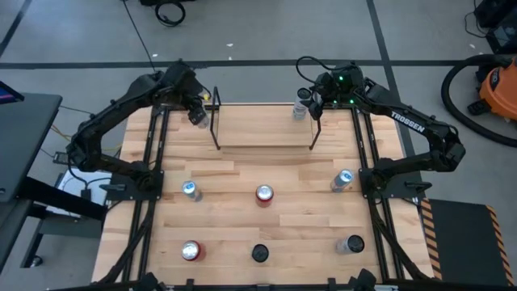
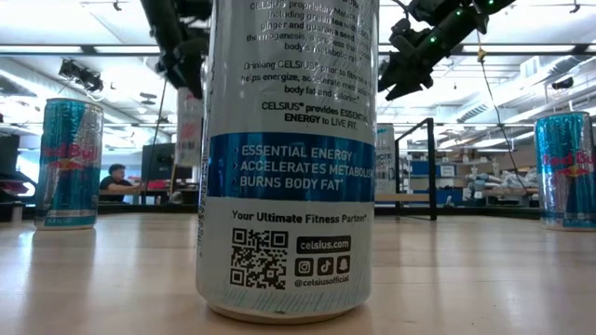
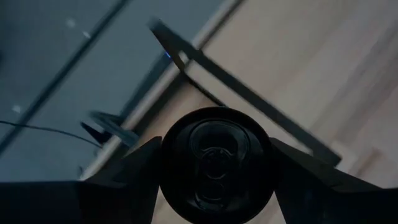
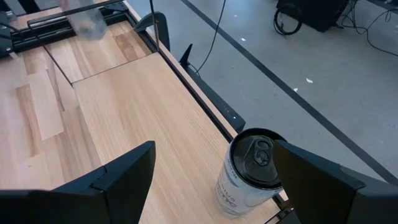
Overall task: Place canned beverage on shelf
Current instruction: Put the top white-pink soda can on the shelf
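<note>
Cans: six are counted on the open tabletop (image 1: 242, 174) before the shelf (image 1: 262, 125). Left pincer (image 1: 197, 113), clamped on a dark-topped pale can (image 3: 216, 163), is held to the left of the shelf. Right pincer (image 1: 310, 109) is spread beside a white can (image 1: 300, 111) on the shelf's right corner.

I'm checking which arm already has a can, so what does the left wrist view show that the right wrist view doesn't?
Only the left wrist view shows the left end effector shut on a dark-topped round metal can, held above the wood's edge.
Only the right wrist view shows the right end effector open around a white cylindrical metal can with a black lid. This can stands near the table's edge and is not gripped.
Both views show light wood, thin black metal rods and the grey floor.
</note>
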### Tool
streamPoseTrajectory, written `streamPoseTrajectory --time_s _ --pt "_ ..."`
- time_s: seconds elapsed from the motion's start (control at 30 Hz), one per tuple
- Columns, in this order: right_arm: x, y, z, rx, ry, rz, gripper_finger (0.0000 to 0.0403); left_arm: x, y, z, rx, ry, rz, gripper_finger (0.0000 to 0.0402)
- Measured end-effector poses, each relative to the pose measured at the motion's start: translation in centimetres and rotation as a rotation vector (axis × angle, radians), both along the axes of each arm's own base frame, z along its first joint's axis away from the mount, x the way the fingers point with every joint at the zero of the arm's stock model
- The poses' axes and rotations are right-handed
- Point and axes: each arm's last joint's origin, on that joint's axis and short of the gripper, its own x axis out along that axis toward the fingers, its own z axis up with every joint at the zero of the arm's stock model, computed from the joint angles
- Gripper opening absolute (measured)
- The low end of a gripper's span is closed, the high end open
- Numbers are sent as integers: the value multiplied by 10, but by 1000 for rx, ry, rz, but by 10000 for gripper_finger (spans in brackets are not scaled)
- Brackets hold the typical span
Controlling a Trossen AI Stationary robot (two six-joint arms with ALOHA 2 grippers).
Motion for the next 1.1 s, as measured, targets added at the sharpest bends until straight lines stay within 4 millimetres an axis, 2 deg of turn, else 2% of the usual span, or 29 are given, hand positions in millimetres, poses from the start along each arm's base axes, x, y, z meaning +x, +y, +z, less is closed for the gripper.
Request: streamPoseTrajectory --time_s 0.17,0.43,0.63,0.73,0.83,1.1 --pt "0 0 0 0 0 0 332 -5 -3 32 87 -6 23 255" --pt "0 0 0 2 1 -1 332 -12 -9 81 208 -130 27 255" --pt "0 0 0 3 2 -1 332 -7 -17 103 285 -226 -7 256" --pt "0 0 0 3 1 0 332 -1 -19 106 290 -277 -55 256" --pt "0 0 0 2 1 0 332 15 -18 101 269 -298 -110 256" --pt "0 0 0 17 -9 -12 332 68 0 67 198 -238 -176 256"
